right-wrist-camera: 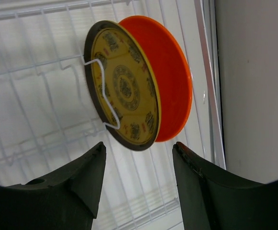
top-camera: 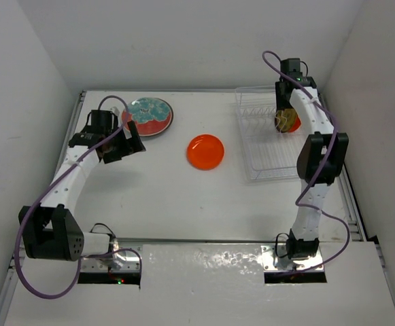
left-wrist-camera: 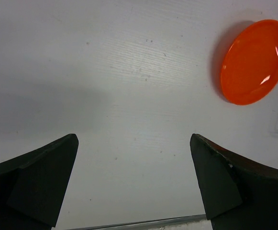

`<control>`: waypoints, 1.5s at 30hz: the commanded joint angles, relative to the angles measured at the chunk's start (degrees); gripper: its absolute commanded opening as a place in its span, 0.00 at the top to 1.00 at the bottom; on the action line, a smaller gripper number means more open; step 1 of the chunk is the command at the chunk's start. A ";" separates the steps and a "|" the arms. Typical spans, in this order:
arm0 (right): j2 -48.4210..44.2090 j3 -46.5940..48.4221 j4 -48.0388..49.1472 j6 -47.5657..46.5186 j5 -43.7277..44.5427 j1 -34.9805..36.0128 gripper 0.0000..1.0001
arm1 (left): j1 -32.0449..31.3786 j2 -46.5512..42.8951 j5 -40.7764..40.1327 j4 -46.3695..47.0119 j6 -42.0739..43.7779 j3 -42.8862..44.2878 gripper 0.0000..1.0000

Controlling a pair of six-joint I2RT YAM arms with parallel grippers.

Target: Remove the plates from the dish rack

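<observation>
Gleaming round orange plate [top-camera: 206, 151]

Both arms reach out, and both sets of fingers are parted.
The left arm [top-camera: 71, 178] runs up its own side, and the left gripper [top-camera: 132, 141] is turned inward with its fingers spread wide. The right arm [top-camera: 317, 159] stretches far out with the wrist folded back, and the right gripper [top-camera: 283, 112] points down, fingers apart.

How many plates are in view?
4. Red-and-teal plate and orange plate flat on the table; yellow-centred plate and second orange plate standing in the dish rack. More may be hidden.
</observation>
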 commanded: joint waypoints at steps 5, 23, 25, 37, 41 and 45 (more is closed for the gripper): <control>4.05 3.12 2.92 -3.34 2.76 -1.47 0.44 | -0.09 0.47 2.03 4.03 0.77 -0.16 0.00; 7.05 2.96 4.15 -0.27 5.57 -3.14 0.85 | -1.50 4.34 3.70 3.77 1.29 1.51 0.00; 4.86 1.02 5.55 0.95 5.75 -3.14 0.86 | -1.41 4.34 3.70 3.51 1.30 1.68 0.00; -4.36 1.97 7.05 2.54 9.17 -3.06 1.00 | -1.50 4.87 3.79 2.28 0.94 3.44 0.00; -8.94 3.65 4.16 4.12 12.16 -2.18 1.00 | -1.50 5.13 3.26 2.10 0.51 4.58 0.00; -16.14 -0.21 4.41 6.75 9.45 1.94 1.00 | -1.49 5.66 3.61 2.80 -0.20 5.55 0.00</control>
